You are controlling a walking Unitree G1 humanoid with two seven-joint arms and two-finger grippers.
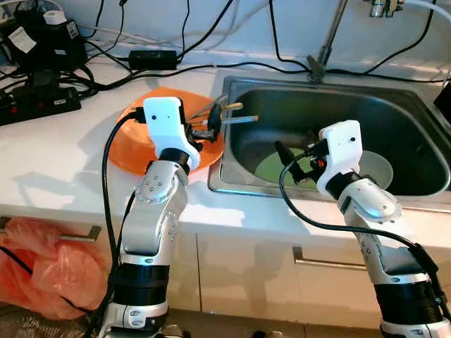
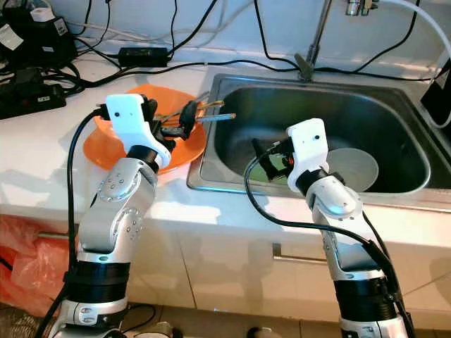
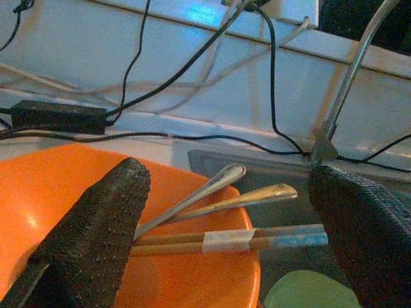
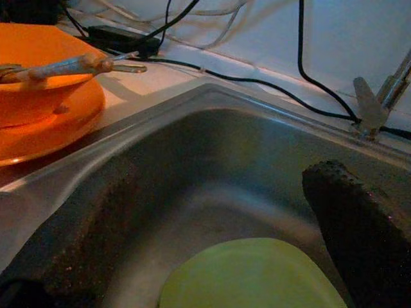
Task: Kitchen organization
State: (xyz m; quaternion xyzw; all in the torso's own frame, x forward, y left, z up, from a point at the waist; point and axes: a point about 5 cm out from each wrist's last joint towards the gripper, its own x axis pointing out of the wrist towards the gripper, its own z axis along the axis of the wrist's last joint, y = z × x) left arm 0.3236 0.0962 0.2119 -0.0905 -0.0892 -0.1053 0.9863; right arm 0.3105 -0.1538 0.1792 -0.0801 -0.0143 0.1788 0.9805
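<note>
Left wrist view gives me what the head cameras only hint at: my left hand is spread wide and released, its two black fingers straddling a pair of spoons and a pair of chopsticks joined by a pale paper band. All of them lie across the rim of the orange bowl and stick out toward the sink.

From the left eye view I see that bowl sitting on an orange plate on the white desk, just beside the sink's left edge.

Right wrist view shows my right hand, also open and holding nothing, hanging over the steel basin well above a pale green plate on the sink floor. The head view adds a whitish bowl in the basin's right part, behind my right wrist.

Black cables run along the back of the desk behind the sink, with a power strip and a black adapter at the back left. The faucet stem rises at the sink's rear edge. The front of the desk left of the plate lies bare. An orange plastic bag hangs low by the cabinet front, left of my left arm.
</note>
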